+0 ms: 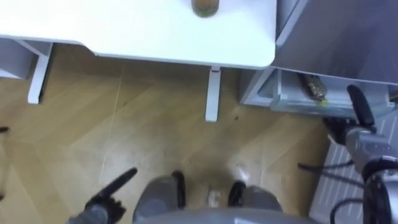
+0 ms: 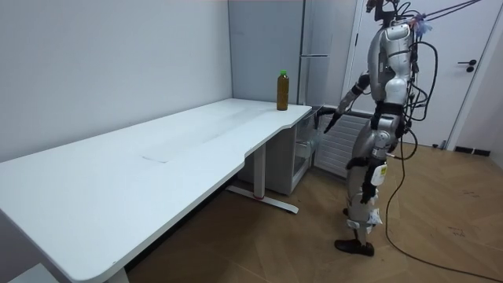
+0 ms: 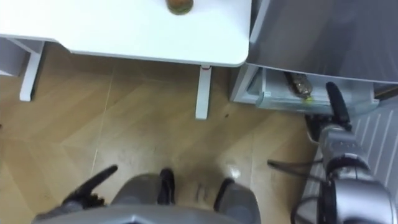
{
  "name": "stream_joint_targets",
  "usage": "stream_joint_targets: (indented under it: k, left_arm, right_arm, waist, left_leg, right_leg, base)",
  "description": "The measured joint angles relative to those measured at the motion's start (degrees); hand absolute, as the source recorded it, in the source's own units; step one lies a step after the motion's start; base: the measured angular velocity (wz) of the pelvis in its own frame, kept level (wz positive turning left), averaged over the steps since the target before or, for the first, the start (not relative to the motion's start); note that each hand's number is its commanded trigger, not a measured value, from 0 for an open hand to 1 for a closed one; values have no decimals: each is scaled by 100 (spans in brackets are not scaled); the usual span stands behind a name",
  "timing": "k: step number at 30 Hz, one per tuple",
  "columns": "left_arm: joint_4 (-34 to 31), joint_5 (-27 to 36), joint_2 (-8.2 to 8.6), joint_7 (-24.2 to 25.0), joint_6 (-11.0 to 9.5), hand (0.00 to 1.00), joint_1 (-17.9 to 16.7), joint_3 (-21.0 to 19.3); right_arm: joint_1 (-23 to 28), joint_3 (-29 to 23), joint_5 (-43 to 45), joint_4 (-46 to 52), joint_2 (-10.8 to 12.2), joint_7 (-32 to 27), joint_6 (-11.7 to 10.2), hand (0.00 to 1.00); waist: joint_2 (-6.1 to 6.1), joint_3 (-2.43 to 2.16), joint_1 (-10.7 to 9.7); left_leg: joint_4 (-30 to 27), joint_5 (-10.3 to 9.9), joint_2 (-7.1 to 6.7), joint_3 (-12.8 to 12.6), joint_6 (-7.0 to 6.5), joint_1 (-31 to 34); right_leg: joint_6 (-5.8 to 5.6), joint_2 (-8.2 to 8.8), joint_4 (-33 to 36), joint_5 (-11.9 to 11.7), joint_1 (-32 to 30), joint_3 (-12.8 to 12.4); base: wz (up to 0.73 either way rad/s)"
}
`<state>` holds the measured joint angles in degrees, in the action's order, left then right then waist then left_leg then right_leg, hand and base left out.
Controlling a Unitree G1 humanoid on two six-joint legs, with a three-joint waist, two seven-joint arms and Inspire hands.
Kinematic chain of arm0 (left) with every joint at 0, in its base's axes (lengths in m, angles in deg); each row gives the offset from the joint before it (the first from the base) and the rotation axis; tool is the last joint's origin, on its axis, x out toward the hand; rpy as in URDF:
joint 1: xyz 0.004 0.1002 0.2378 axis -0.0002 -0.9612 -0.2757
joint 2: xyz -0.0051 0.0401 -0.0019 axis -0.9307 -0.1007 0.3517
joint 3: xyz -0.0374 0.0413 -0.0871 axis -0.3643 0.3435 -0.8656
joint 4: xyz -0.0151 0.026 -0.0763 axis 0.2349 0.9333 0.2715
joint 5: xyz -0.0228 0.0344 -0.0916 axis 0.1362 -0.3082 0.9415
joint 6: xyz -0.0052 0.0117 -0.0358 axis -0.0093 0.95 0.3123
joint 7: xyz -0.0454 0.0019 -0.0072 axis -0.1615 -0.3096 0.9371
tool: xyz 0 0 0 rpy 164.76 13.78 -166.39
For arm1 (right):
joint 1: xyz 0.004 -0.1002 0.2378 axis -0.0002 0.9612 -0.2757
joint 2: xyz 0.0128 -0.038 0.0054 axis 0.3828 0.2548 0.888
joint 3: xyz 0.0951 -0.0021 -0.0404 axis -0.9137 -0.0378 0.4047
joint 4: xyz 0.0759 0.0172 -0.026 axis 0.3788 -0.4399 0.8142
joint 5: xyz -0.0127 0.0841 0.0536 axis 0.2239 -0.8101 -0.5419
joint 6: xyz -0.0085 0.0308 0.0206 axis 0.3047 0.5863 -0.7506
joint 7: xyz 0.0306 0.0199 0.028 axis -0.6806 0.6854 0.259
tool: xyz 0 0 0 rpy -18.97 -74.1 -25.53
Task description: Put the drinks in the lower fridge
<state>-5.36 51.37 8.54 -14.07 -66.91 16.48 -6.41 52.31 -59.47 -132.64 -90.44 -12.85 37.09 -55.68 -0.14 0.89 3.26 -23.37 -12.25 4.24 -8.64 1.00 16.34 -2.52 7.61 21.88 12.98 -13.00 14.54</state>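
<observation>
On the table, bottle well apart from right hand

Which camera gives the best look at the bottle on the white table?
The room view: the bottle stands upright and whole near the table corner by the fridge. Both eye views show only its lower end, cut off at the upper edge.

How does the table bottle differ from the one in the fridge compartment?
The table bottle stands upright on the white table; the fridge bottle lies on its side in the lower compartment. The table bottle is not yet stowed; the fridge bottle is already in. Both look brownish.
</observation>
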Motion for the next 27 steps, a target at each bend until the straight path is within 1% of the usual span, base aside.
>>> stream_joint_targets:
  k: [1, 2, 3, 4, 5, 6, 7, 8, 10, 11, 12, 13, 14, 15, 16, 17, 19, 20, 21, 22, 24, 25, 27]
  left_arm:
    - [2, -48, 15, 37, 46, 0, -73, -69]
    - [5, -148, 15, 38, 72, 0, -167, -156]
    - [7, -200, 8, 47, 73, 0, -231, -200]
    - [9, -273, 10, 60, 85, 0, -355, -339]
    - [6, -273, 11, 61, 95, 0, -418, -416]
    - [-30, -273, 21, 57, 112, 0, -567, -634]
    - [-68, -286, 28, 54, 110, 0, -713, -751]
    - [-124, -300, 34, 48, 110, 0, -786, -775]
    - [-188, -408, 65, -13, 93, 0, -986, -887]
    - [-187, -459, 88, -27, 89, 0, -1026, -937]
    - [-186, -464, 121, -65, 84, 0, -1070, -956]
    - [-207, -457, 148, -70, 79, 0, -1089, -974]
    - [-213, -460, 163, -69, 73, 0, -1100, -992]
    - [-219, -478, 195, -81, 65, 0, -1110, -1012]
    - [-228, -540, 226, -116, 67, 0, -1097, -1056]
    - [-257, -602, 240, -148, 67, 0, -1098, -1072]
    - [-268, -734, 274, -197, 67, 0, -1120, -1174]
    - [-268, -727, 275, -210, 67, 0, -1125, -1174]
    - [-275, -721, 278, -250, 67, 0, -1123, -1178]
    - [-338, -708, 283, -316, 70, 0, -1121, -1186]
    - [-457, -662, 312, -410, 72, 0, -1118, -1227]
    - [-542, -663, 323, -454, 81, 0, -1118, -1248]
    - [-698, -653, 328, -536, 96, 0, -1123, -1297]
  right_arm:
    - [161, 6, 81, 13, 27, 81, 30, 0]
    - [406, 21, 282, 24, 99, 208, 32, 0]
    - [551, 33, 434, 11, 144, 271, 38, 0]
    - [783, 40, 732, -24, 229, 395, 78, 0]
    - [911, 40, 851, -40, 259, 436, 131, 0]
    - [1189, 38, 1067, -72, 322, 472, 205, 0]
    - [1410, 50, 1350, -175, 366, 503, 266, 0]
    - [1527, 73, 1530, -195, 396, 505, 276, 0]
    - [1946, 222, 2380, -233, 535, 513, 307, 0]
    - [2000, 232, 2618, -275, 565, 516, 338, 0]
    - [2088, 244, 2982, -380, 613, 559, 372, 0]
    - [2163, 293, 3306, -457, 644, 600, 400, 0]
    - [2211, 303, 3487, -465, 663, 620, 418, 0]
    - [2243, 397, 3865, -481, 678, 642, 475, 0]
    - [2268, 472, 4273, -476, 686, 689, 525, 0]
    - [2287, 474, 4464, -469, 692, 708, 535, 0]
    - [2338, 494, 5296, -461, 710, 762, 536, 0]
    - [2337, 539, 5480, -454, 710, 765, 533, 0]
    - [2336, 668, 5735, -439, 708, 792, 528, 0]
    - [2331, 786, 5938, -413, 710, 813, 531, 0]
    - [2322, 925, 6158, -388, 719, 820, 529, 0]
    - [2327, 933, 6279, -390, 745, 820, 529, 0]
    - [2328, 973, 6389, -415, 805, 833, 531, 0]
  waist:
    - [5, -23, 3]
    - [33, -43, 1]
    - [50, -55, 2]
    - [82, -77, 3]
    - [92, -80, 3]
    - [110, -94, 0]
    - [144, -88, -19]
    - [126, -97, -39]
    - [125, -89, -126]
    - [137, -83, -147]
    - [132, -64, -162]
    - [157, -65, -169]
    - [145, -72, -165]
    - [159, -85, -161]
    - [132, -77, -170]
    - [143, -81, -170]
    - [140, -70, -159]
    - [140, -68, -159]
    - [125, -52, -137]
    - [156, -59, -133]
    - [165, -55, -122]
    - [169, -52, -131]
    - [179, -48, -109]
  left_leg:
    - [69, 0, -17, 2, 0, -129]
    - [164, 0, -32, 1, 0, -304]
    - [221, 0, -41, -1, 0, -397]
    - [302, -3, -54, 0, 5, -576]
    - [339, -10, -60, 2, 16, -667]
    - [416, -21, -76, 12, 29, -814]
    - [467, -34, -84, 17, 42, -948]
    - [480, -36, -84, 22, 44, -1000]
    - [543, -60, -98, 96, 52, -1188]
    - [598, -60, -104, 96, 52, -1256]
    - [678, -60, -106, 81, 54, -1329]
    - [718, -57, -106, 82, 59, -1398]
    - [741, -56, -105, 76, 62, -1424]
    - [804, -46, -105, 58, 77, -1496]
    - [802, -45, -102, 58, 79, -1520]
    - [802, -44, -104, 62, 80, -1544]
    - [880, -41, -123, 63, 85, -1708]
    - [897, -41, -126, 62, 85, -1739]
    - [926, -41, -129, 61, 86, -1782]
    - [934, -41, -133, 60, 86, -1783]
    - [949, -41, -144, 69, 85, -1774]
    - [969, -41, -157, 98, 85, -1783]
    - [996, -41, -165, 104, 84, -1787]
  right_leg:
    - [-19, -4, -49, -20, 134, -2]
    - [-27, -3, -121, -22, 293, 8]
    - [-31, -4, -152, -22, 374, 12]
    - [-45, -10, -246, -17, 543, 28]
    - [-54, -10, -286, -12, 631, 40]
    - [-69, -12, -389, -3, 784, 51]
    - [-78, -22, -469, -2, 928, 55]
    - [-85, -29, -520, -7, 1009, 73]
    - [-100, -44, -639, -13, 1258, 139]
    - [-102, -44, -651, -13, 1297, 131]
    - [-105, -49, -684, -11, 1354, 116]
    - [-105, -58, -714, -11, 1408, 102]
    - [-107, -61, -715, -9, 1416, 92]
    - [-108, -65, -718, -8, 1438, 62]
    - [-107, -72, -727, -7, 1460, 60]
    - [-107, -74, -727, -7, 1491, 64]
    - [-116, -73, -761, -3, 1636, 54]
    - [-118, -76, -791, -2, 1669, 52]
    - [-120, -82, -838, -3, 1715, 48]
    - [-122, -81, -843, -4, 1722, 57]
    - [-141, -82, -922, -19, 1754, 86]
    - [-156, -80, -993, -33, 1809, 135]
    - [-168, -82, -1034, -44, 1823, 137]
  base:
    - [0]
    - [0]
    - [4]
    - [0]
    - [4]
    - [0]
    - [0]
    - [8]
    - [12]
    - [0]
    - [-8]
    - [-7]
    - [-10]
    - [-11]
    - [-9]
    - [0]
    - [0]
    - [-3]
    - [0]
    - [0]
    - [9]
    - [13]
    - [5]
